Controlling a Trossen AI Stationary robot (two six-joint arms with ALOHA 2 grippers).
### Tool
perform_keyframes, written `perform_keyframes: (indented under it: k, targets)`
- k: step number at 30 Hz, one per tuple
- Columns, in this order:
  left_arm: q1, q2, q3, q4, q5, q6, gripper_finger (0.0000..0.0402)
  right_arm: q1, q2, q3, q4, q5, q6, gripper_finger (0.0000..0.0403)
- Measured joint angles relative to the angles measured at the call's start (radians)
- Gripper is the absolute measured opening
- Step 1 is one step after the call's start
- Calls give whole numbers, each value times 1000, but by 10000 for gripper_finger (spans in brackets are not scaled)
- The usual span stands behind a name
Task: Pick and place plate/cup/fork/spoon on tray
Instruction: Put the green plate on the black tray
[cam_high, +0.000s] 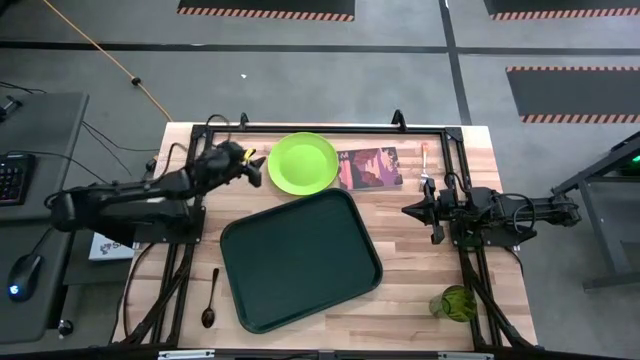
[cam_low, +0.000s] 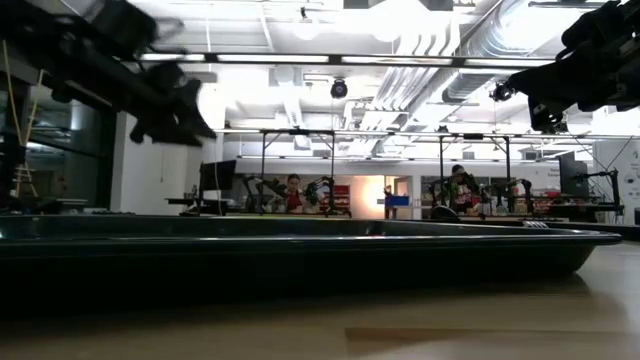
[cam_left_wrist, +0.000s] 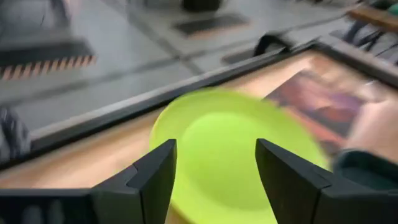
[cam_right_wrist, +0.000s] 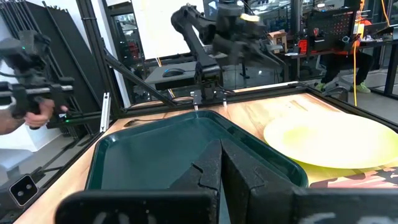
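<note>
The lime-green plate (cam_high: 302, 162) lies on the table just beyond the far rim of the dark-green tray (cam_high: 300, 258). My left gripper (cam_high: 252, 166) is open and hovers by the plate's left edge; in its wrist view the plate (cam_left_wrist: 224, 143) shows between and beyond the fingers (cam_left_wrist: 214, 180). My right gripper (cam_high: 412, 212) is shut and empty, to the right of the tray, pointing at it (cam_right_wrist: 221, 163). The orange-handled fork (cam_high: 425, 165) lies at the far right. The spoon (cam_high: 210, 298) lies left of the tray. The cup (cam_high: 455, 302) stands at the near right.
A reddish picture-covered book (cam_high: 370, 168) lies between plate and fork. The tray's rim (cam_low: 300, 250) crosses the low view. Black frame rails run along the table's far, left and right sides. A person's hand (cam_right_wrist: 25, 112) shows beyond the table.
</note>
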Motion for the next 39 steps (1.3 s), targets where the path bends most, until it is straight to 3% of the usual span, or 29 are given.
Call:
perform_keyframes:
  k: [9, 21, 39]
  targets:
    - [231, 340, 36, 106, 241, -123, 210, 0, 0, 0, 0, 0, 0, 0]
    - [281, 593, 36, 252, 247, -141, 209, 0, 0, 0, 0, 0, 0, 0]
    - [245, 746, 37, 447, 261, -216, 209, 0, 0, 0, 0, 0, 0, 0]
